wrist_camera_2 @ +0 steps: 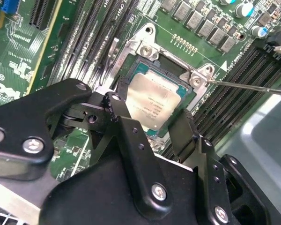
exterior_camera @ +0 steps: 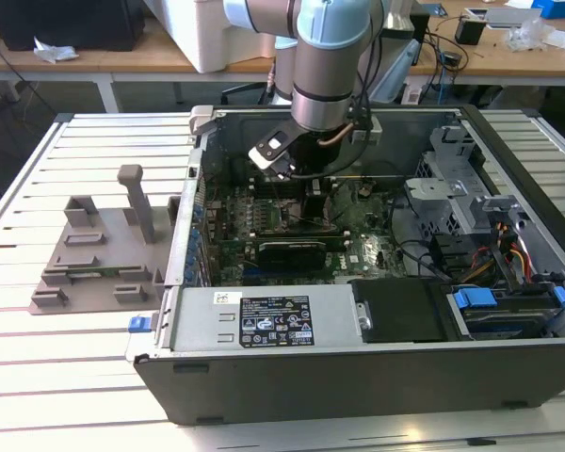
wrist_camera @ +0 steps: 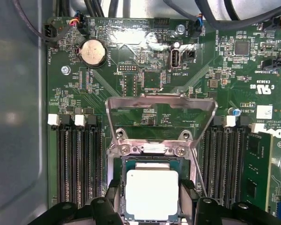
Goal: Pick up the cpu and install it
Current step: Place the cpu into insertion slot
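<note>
Grey metal computer case (exterior_camera: pixel 358 372) lies open, with the green motherboard (wrist_camera: pixel 107 89) inside. The dark square socket (wrist_camera_2: pixel 147 49) with its silver frame has its load plate (wrist_camera: pixel 159 101) raised. My black two-finger gripper (wrist_camera_2: pixel 150 115) is low over the socket. It is part open around the small square silver-topped cpu (wrist_camera_2: pixel 152 98), which sits within the socket frame between my fingers (wrist_camera_2: pixel 124 110).

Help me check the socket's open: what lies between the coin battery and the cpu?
In the first wrist view, the socket's flipped-open metal frame lies between the coin battery and the cpu.
</note>
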Robot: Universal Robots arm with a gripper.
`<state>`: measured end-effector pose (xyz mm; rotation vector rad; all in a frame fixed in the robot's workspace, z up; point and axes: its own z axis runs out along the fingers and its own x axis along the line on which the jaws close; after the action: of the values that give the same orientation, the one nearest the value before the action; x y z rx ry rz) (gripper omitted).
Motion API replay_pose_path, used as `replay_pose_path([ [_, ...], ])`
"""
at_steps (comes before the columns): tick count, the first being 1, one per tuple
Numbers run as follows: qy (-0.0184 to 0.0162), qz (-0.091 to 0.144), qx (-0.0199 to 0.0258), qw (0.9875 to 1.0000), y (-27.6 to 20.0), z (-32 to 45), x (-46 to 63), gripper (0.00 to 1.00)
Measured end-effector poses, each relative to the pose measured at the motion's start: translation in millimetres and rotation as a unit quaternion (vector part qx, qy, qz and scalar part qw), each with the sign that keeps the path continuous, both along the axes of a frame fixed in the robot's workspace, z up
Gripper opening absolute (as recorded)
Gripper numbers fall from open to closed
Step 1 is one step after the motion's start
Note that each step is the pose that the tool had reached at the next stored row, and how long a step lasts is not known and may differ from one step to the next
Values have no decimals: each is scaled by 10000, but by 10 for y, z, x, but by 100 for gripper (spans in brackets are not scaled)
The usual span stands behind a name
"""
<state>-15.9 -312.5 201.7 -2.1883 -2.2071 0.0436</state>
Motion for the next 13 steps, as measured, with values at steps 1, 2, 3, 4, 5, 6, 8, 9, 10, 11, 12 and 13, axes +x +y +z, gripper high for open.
replay_pose_path([
  [1, -1, 0, -2, 10000, 1, 16, 1, 62],
  [2, 0, 1, -7, 10000, 0, 35, 1, 62],
  [3, -1, 1, -17, 10000, 0, 63, 0, 62],
  [4, -2, 0, -23, 10000, 1, 78, 0, 62],
  [5, -3, -1, -34, 10000, 3, 100, 0, 62],
  [6, -4, 0, -62, 10000, 9, 132, 0, 60],
  [8, -5, 0, -121, 9999, 11, 143, 0, 47],
  [9, -5, 0, -160, 9999, 12, 143, 0, 47],
  [10, -5, 0, -185, 9998, 12, 143, -1, 42],
  [11, -4, 11, -201, 9998, 11, 141, -3, 35],
  [12, -5, 24, -201, 9998, 12, 135, -6, 24],
  [13, -5, 40, -201, 9998, 12, 129, -8, 17],
])
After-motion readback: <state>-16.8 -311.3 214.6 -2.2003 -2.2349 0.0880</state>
